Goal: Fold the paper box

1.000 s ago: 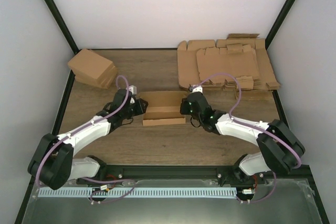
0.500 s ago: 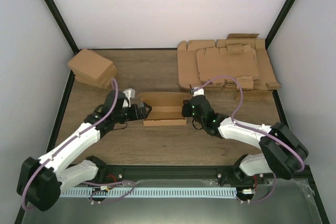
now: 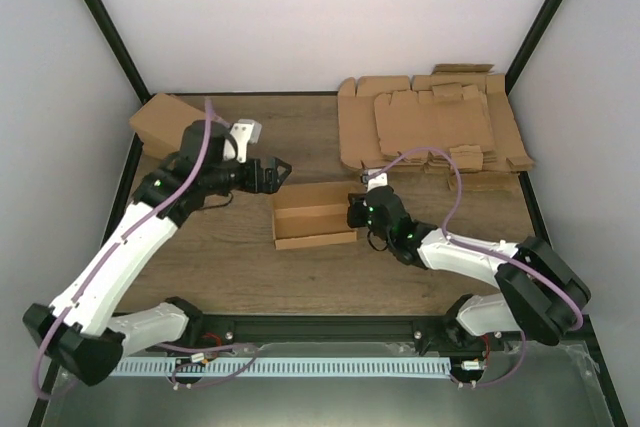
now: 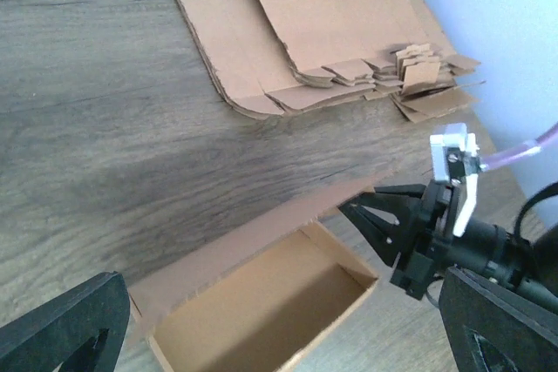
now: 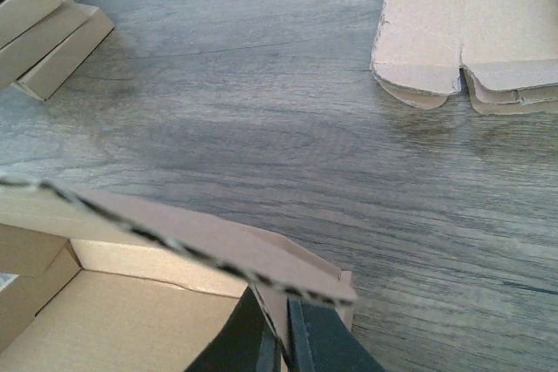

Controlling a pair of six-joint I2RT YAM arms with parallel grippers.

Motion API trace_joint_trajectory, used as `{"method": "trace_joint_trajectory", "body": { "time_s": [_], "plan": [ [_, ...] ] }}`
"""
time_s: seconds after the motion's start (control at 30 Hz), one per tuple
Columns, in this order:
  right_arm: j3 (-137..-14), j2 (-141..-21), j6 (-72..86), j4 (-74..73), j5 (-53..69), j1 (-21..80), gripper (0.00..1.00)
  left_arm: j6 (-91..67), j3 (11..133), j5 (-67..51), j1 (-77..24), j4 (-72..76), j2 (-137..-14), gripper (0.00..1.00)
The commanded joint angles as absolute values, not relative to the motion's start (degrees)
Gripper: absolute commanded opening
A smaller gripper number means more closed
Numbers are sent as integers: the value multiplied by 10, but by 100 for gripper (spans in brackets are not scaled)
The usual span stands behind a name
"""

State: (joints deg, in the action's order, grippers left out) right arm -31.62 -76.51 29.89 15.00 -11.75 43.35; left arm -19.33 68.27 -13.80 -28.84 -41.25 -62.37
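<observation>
right gripper (image 3: 357,209) clamped nearly shut on an end wall of the paper box (image 3: 312,217), left gripper (image 3: 276,173) spread wide, empty, box just below it

The top external camera sat high above and behind the arm bases, looking down and forward across the whole bench (image 3: 320,277) to its far edge. The left wrist camera hung well above the wood, tilted toward the far right corner, taking in the paper box (image 4: 261,311), the right gripper (image 4: 362,200) and the pile of flat cardboard sheets (image 4: 323,15). The right wrist camera sat low, close against the box's right end, facing the far left corner and the stacked cartons (image 5: 44,32). All three views shared the box.
</observation>
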Motion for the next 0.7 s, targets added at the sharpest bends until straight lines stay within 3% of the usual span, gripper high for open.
{"method": "trace_joint_trajectory", "body": {
  "time_s": [0.0, 0.2, 0.57, 0.67],
  "plan": [
    [-288, -766, 290, 101, -97, 445, 1, -134, 710, -167, -270, -429, -694, 100],
    [-279, -765, 292, 100, -98, 452, 1, -146, 659, -309, -225, -356, -763, 98],
    [-264, -766, 298, 96, -94, 468, 1, -149, 575, -380, -217, -318, -811, 70],
    [-257, -761, 302, 95, -94, 469, 1, -158, 545, -397, -218, -301, -803, 69]
  ]
}}
